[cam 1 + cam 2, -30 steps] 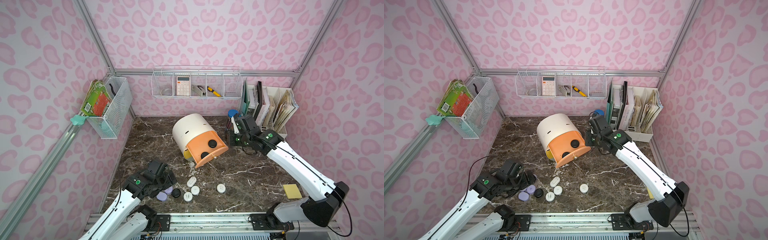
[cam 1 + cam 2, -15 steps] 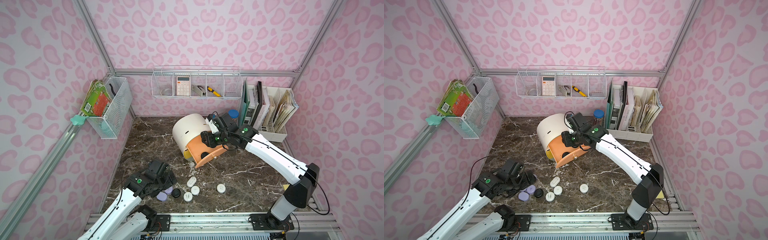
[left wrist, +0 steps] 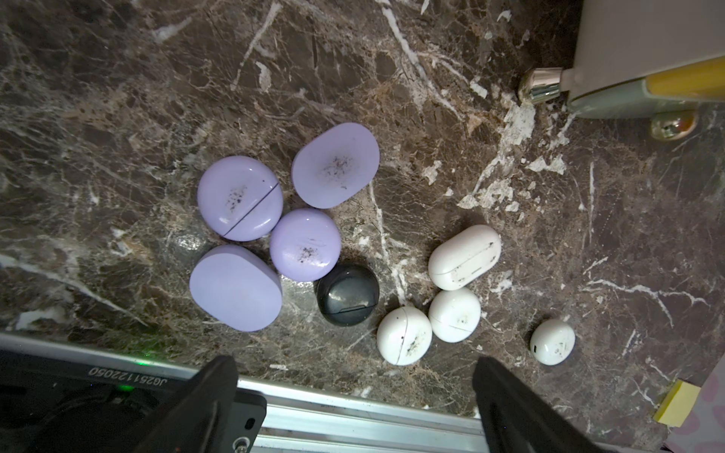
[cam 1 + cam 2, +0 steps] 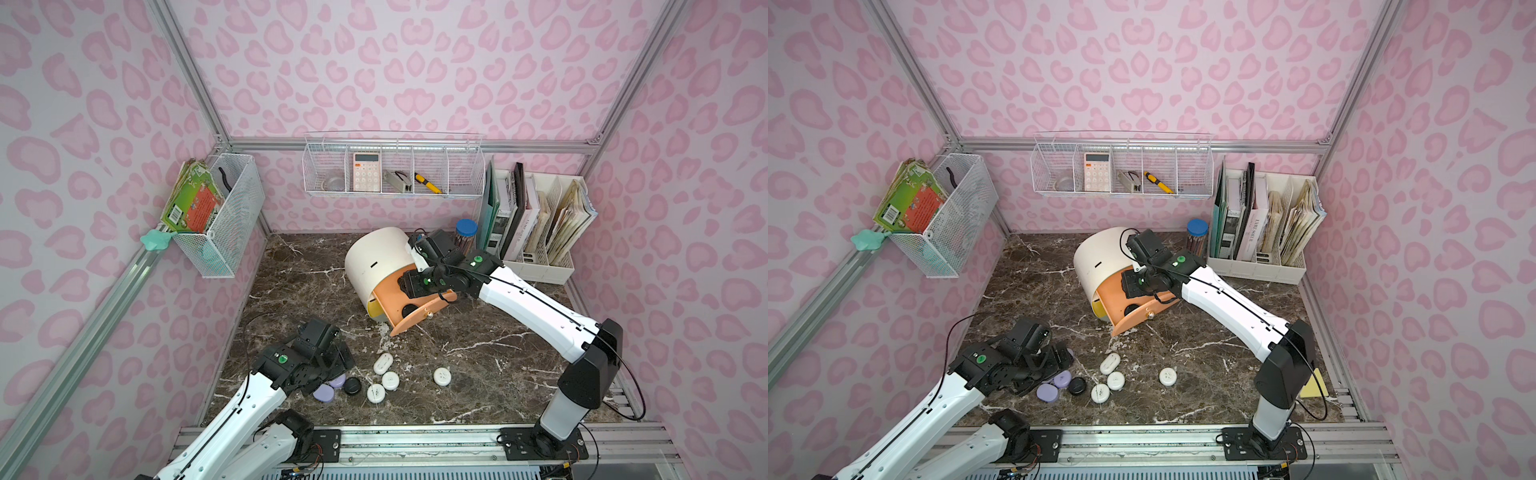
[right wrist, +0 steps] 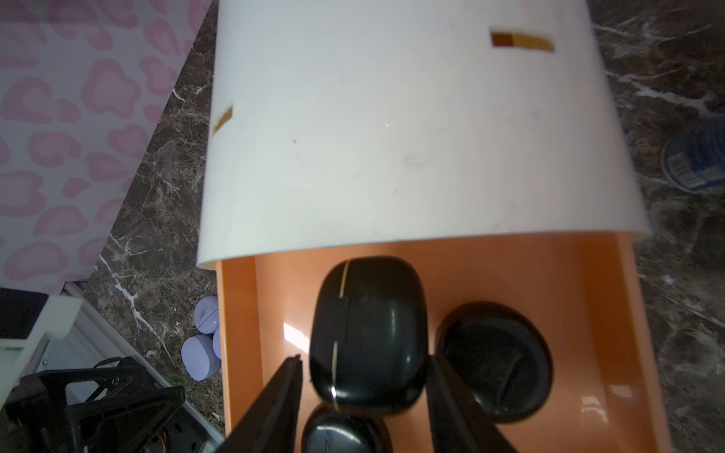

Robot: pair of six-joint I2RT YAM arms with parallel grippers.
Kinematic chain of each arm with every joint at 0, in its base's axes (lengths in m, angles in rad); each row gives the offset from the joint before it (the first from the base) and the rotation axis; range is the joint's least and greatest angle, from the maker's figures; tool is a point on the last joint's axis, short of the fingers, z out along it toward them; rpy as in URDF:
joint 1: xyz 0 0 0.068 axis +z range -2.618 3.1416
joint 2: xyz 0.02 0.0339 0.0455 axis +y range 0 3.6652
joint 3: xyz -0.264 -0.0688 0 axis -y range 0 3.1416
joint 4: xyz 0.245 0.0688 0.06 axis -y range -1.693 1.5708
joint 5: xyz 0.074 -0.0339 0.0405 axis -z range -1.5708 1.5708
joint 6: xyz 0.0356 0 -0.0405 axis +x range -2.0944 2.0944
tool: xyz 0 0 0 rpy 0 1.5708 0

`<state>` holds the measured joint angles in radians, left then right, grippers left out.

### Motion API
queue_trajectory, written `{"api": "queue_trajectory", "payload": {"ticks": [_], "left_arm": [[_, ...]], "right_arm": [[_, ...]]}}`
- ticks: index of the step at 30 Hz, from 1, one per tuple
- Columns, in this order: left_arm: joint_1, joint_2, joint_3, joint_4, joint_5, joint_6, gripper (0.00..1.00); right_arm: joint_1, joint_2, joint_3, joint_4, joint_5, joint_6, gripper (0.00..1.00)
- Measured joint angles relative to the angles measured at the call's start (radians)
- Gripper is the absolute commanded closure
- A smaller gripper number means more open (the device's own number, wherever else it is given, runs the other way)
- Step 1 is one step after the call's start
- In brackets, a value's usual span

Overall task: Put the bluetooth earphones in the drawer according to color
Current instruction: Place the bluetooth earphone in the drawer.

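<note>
On the bench point(image 4: 478, 374), the cabinet point(image 4: 374, 257) has its peach-orange drawer point(image 5: 588, 294) pulled out, two black cases point(image 5: 494, 361) inside. The right gripper point(image 5: 364, 359) straddles a third black case point(image 5: 368, 313) there; whether it clasps it we cannot tell. The left gripper point(image 3: 355, 359), spread wide, hangs above four lavender cases point(image 3: 239, 204), four white cases point(image 3: 465, 257) and a lone black case point(image 3: 347, 294).

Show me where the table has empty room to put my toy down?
Bare marble lies between the wire basket and the white cabinet, and more in front of the orange drawer, beside the lone white case. It is crowded near the left fingers, where lavender cases, a black case and white cases cluster.
</note>
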<state>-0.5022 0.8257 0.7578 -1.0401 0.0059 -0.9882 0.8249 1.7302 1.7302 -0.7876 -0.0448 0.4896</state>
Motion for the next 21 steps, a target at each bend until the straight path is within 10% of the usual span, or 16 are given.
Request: {"api": "queue_trajectory", "payload": {"ticks": [21], "left_arm": [[-0.001,0.159,-0.023,0.039,0.111,-0.007,0.17]], "right_arm": [[-0.089,-0.292,-0.269,0.025,0.031,0.044,0.29]]}}
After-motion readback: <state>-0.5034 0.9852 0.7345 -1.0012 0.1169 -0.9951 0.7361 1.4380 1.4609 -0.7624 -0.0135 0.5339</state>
